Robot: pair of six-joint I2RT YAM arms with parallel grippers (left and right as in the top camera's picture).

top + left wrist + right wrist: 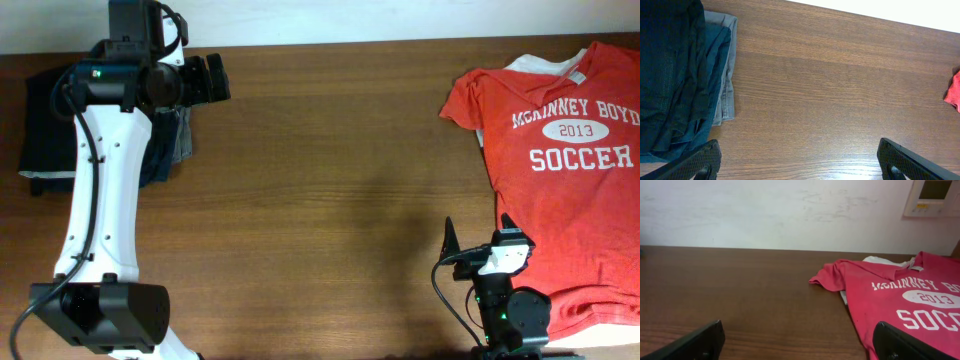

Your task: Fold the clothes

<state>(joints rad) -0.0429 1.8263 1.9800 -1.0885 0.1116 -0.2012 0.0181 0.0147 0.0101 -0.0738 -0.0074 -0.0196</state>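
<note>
A black garment (45, 125), which looks like the folded shorts, lies at the far left on a pile of folded clothes, with a whitish strip at its front edge. In the left wrist view it (665, 65) fills the left side. My left gripper (215, 80) is open and empty, just right of the pile, over bare wood (800, 165). My right gripper (480, 235) is open and empty near the front edge, beside the red T-shirt's left edge (800, 340).
A red T-shirt (560, 170) with white "SOCCER 2013" lettering lies flat at the right (900, 295); its sleeve tip shows in the left wrist view (954, 92). Navy-blue (715, 65) and grey (729, 75) folded garments lie under the black one. A white wall is behind the table.
</note>
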